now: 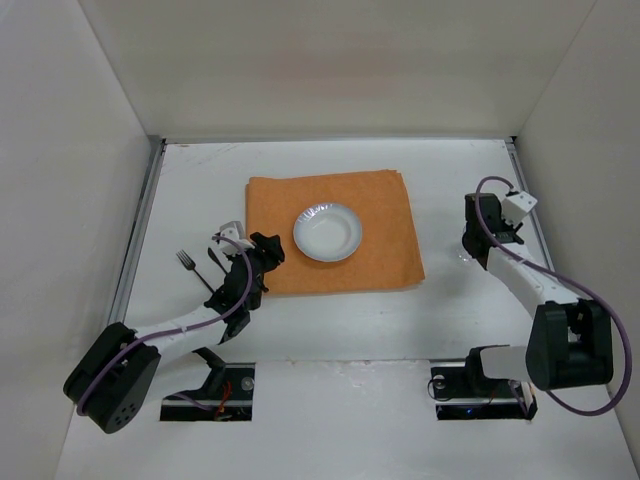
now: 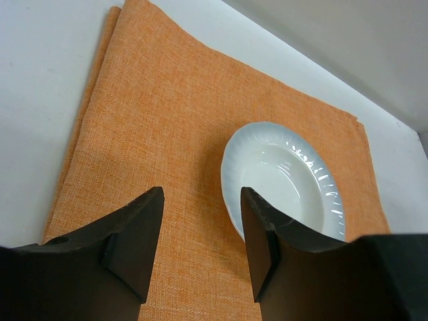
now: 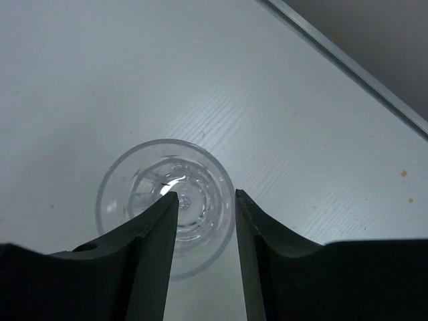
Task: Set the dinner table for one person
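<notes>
Left gripper [image 2: 200,194]: jaws partly open with nothing between them; it holds nothing.
Left fingers [image 2: 134,234]: both dark pads hang above the orange weave; they do not touch it.
Left gripper position: over the mat's left edge, near its front corner, pointing toward the bowl.
Right gripper [image 3: 204,195]: jaws parted by a narrower gap, not closed on anything.
Right fingers [image 3: 147,254]: one tip lies over the middle of the glass mouth and the other at its right rim. The wrist view looks down at a slant, so I cannot tell whether either tip touches the glass.
Glass [image 3: 134,194]: clear and upright on bare table, right of the mat and apart from it. It is faint in the top view, just beside the right gripper.
Table [image 1: 350,320]: matte white, it fills the floor of the white-walled enclosure and bears the mat, fork and glass.
Rail [image 3: 348,67]: thin metal strip along the table's right edge, past the glass.
Mat [image 1: 385,245]: orange cloth, lying flat at mid-table, slightly askew.
Bowl [image 1: 327,232]: white with a fluted rim, right way up on the mat, a little left of the mat's centre. In the left wrist view it is just beyond the right-hand finger.
Fork [image 1: 192,266]: dark, flat on the table left of the mat, tines pointing away from the arms. It is near the left arm but apart from the gripper.
</notes>
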